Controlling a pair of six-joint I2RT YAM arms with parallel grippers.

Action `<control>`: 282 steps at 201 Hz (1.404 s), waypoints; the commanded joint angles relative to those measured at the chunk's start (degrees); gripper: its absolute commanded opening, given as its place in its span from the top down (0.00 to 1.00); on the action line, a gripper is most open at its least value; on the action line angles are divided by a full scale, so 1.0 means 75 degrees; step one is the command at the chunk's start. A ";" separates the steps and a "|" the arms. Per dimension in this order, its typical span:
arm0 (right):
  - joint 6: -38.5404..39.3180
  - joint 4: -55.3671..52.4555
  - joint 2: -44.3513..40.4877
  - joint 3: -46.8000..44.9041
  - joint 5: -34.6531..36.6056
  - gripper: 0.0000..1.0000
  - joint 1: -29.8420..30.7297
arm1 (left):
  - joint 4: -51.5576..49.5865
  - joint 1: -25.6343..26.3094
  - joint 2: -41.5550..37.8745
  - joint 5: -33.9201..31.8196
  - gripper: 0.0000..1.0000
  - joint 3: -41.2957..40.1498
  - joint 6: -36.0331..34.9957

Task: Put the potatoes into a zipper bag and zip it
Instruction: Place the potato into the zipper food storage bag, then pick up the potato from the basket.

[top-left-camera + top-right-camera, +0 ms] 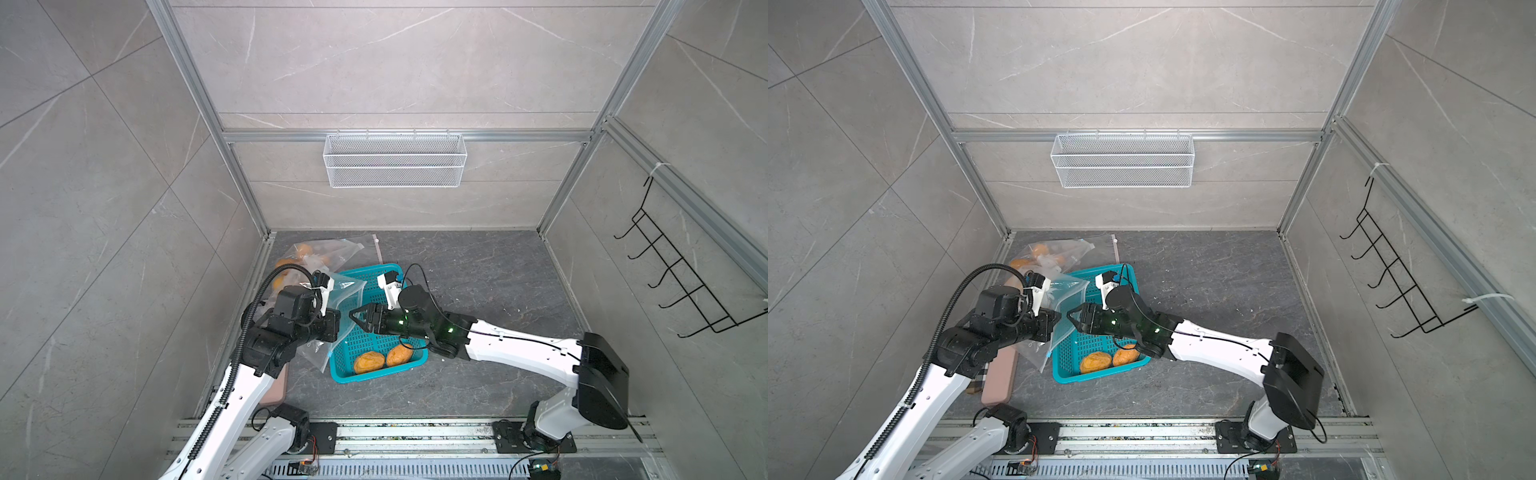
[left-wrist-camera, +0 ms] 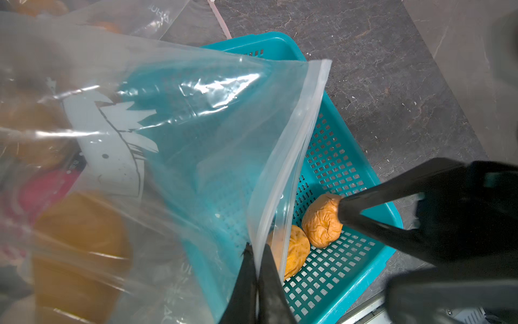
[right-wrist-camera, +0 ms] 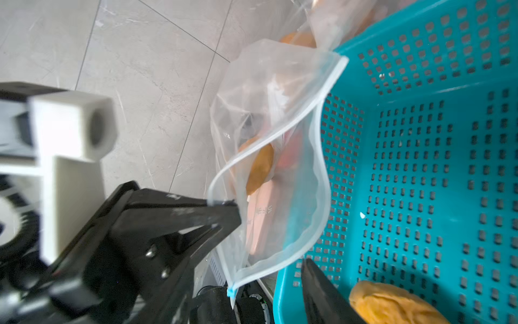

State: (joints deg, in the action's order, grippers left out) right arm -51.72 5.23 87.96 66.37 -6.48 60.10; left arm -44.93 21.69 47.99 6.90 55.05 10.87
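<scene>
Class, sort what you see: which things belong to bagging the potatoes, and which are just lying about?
Job: two potatoes in the teal basket; the zipper bag, its rim pinched by the left gripper.
Lying about: wire basket on the wall; black hook rack; pink case.

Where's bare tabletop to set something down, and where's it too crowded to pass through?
Free: dark tabletop between teal basket and right wall; also the strip in front of the basket. Crowded: left side, where zipper bags, left gripper and right gripper meet.
</scene>
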 commanded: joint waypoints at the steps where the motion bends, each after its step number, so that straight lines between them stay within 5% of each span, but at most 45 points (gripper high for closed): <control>1: 0.1588 -0.1801 -0.0479 0.0003 0.0623 0.39 0.0044 | 0.0107 -0.0029 -0.0064 -0.0222 1.00 0.0008 -0.0076; 48: 0.3084 -0.3445 -0.0606 0.0245 0.1479 0.38 0.0015 | 0.0100 -0.0033 -0.0024 -0.0294 1.00 0.0008 -0.0068; 81: 0.4528 -0.4803 -0.0004 0.1066 0.0665 0.37 -0.0033 | 0.0070 -0.0033 0.0053 -0.0344 1.00 0.0001 -0.0097; 115: 0.6888 -0.5365 0.0319 0.1242 0.0474 0.33 -0.0044 | 0.0029 -0.0030 0.0098 -0.0350 1.00 0.0042 -0.0095; 134: 0.8662 -0.5420 0.0378 0.1203 -0.0477 0.35 -0.0044 | 0.0081 -0.0053 0.0013 -0.0284 1.00 0.0015 -0.0098; 176: 1.1225 -0.5743 0.0865 0.1519 -0.0433 0.34 -0.0264 | 0.0072 -0.0056 -0.0001 -0.0316 1.00 0.0009 -0.0103; 225: 1.2401 -0.6842 0.1928 0.2546 -0.0967 0.38 -0.1352 | 0.0108 -0.0056 -0.0088 -0.0158 1.00 -0.0014 -0.0115; 282: 1.3445 -0.7734 0.2782 0.3116 -0.1280 0.25 -0.1458 | 0.0072 -0.0049 -0.0091 -0.0284 1.00 -0.0021 -0.0114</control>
State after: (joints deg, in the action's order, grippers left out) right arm 43.72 -47.22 106.41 87.05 -13.21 48.69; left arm -44.93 21.58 48.05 4.82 55.02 10.87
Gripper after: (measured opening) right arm 0.734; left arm 0.055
